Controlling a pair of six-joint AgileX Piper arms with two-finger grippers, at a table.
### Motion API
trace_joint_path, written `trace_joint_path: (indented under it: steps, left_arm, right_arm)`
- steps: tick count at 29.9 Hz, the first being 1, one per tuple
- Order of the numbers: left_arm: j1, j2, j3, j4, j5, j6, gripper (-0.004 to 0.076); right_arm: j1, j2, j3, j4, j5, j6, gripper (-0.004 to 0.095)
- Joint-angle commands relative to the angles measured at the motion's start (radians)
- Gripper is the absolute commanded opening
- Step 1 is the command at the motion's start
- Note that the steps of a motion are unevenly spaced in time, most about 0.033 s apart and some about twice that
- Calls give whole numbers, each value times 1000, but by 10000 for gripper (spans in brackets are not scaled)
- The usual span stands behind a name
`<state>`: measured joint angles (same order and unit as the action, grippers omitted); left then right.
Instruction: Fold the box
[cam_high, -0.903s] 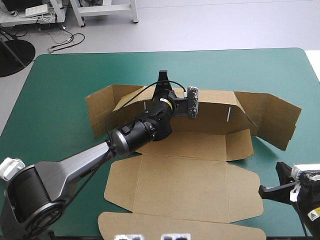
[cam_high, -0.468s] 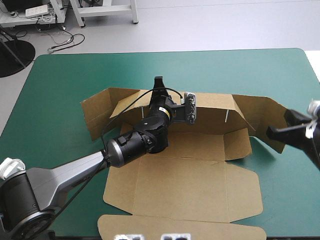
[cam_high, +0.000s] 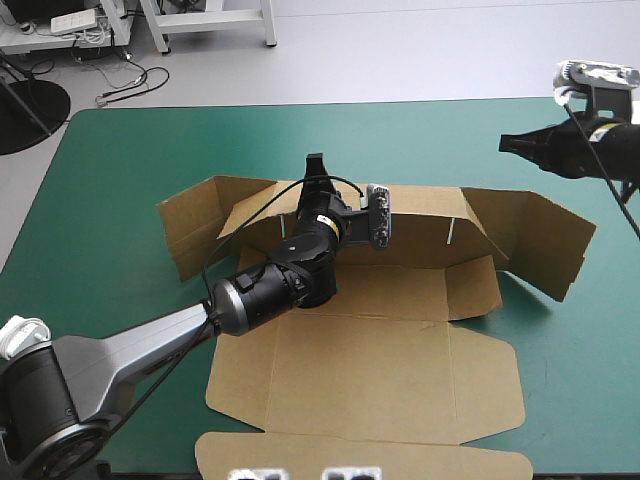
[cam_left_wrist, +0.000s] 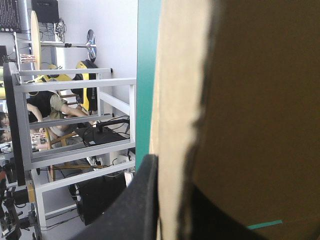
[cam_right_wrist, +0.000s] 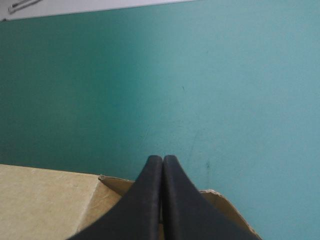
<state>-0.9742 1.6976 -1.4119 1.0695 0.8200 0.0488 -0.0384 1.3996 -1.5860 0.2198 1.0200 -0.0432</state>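
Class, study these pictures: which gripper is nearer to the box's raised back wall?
The left. The left gripper is clamped on the back wall of the box; the right gripper, shut, hangs apart, over the box's right end.

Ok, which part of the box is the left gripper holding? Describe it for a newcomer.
On the teal-green table lies a brown box, mostly a flat sheet. Along its far side stands a long wall, and the left gripper is shut on its top edge. Unlike the angled wings at either end, it runs straight and has two slits.
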Motion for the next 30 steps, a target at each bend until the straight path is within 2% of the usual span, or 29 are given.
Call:
trace_joint_path:
  steps: [1, 7, 11, 20, 30]
  left_arm:
    - [-2, -48, -16, 9, 40, -20, -10]
    - [-2, -48, -16, 9, 45, -31, -10]
    - [-2, -48, -16, 9, 54, -32, -10]
    - [-2, -48, -16, 17, 58, -49, -10]
    - [-2, -48, -16, 33, 71, -71, -10]
  right_arm:
    - [-1, 70, -111, 28, 39, -15, -20]
    - [-5, 196, -160, 32, 178, -24, -20]
    - [-23, 230, -160, 30, 230, -30, -20]
    - [-33, 234, -154, 33, 231, -24, -20]
    - [-33, 207, -24, 67, 233, -41, -20]
